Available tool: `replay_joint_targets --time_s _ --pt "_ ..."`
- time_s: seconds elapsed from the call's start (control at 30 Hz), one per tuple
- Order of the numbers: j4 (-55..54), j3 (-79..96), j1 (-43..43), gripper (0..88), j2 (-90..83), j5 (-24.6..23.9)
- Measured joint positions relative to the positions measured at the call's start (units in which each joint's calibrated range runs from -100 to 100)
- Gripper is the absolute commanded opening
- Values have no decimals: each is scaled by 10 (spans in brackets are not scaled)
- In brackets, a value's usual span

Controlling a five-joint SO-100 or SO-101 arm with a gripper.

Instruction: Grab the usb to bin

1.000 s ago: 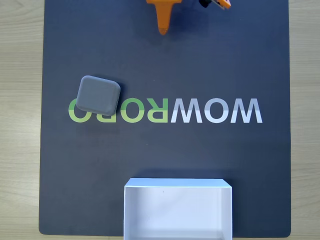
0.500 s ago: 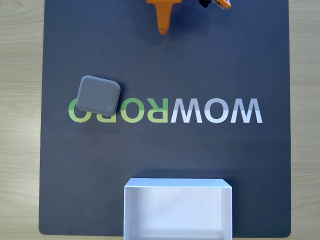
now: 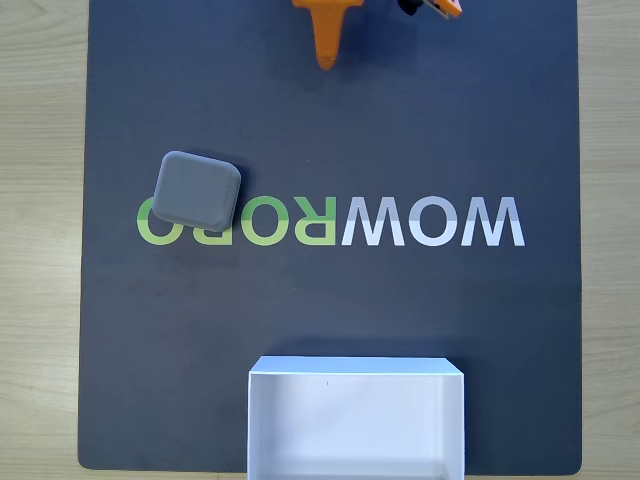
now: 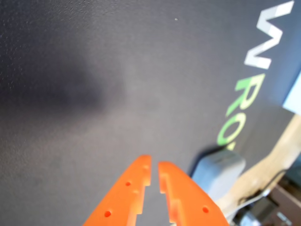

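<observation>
The usb [image 3: 197,188], a small flat grey block with rounded corners, lies on the left half of the dark mat and covers the end of the green lettering. It also shows low and to the right in the wrist view [image 4: 218,172]. The bin [image 3: 355,369], a shallow white box, stands at the mat's bottom edge with nothing inside. My orange gripper [image 3: 326,62] hangs at the top of the fixed view, far from both. In the wrist view the gripper [image 4: 154,164] has its fingers nearly touching, with nothing between them.
The dark mat [image 3: 450,120] with the WOWROBO print lies on a pale wooden table [image 3: 40,240]. An orange and black part of the arm [image 3: 435,8] pokes in at the top edge.
</observation>
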Motion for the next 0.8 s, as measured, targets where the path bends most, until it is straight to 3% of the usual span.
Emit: replay_joint_targets --time_s 0.6,0.8 --pt "-2 0 -15 25 3 -3" --pt "-89 -42 30 25 84 -3"
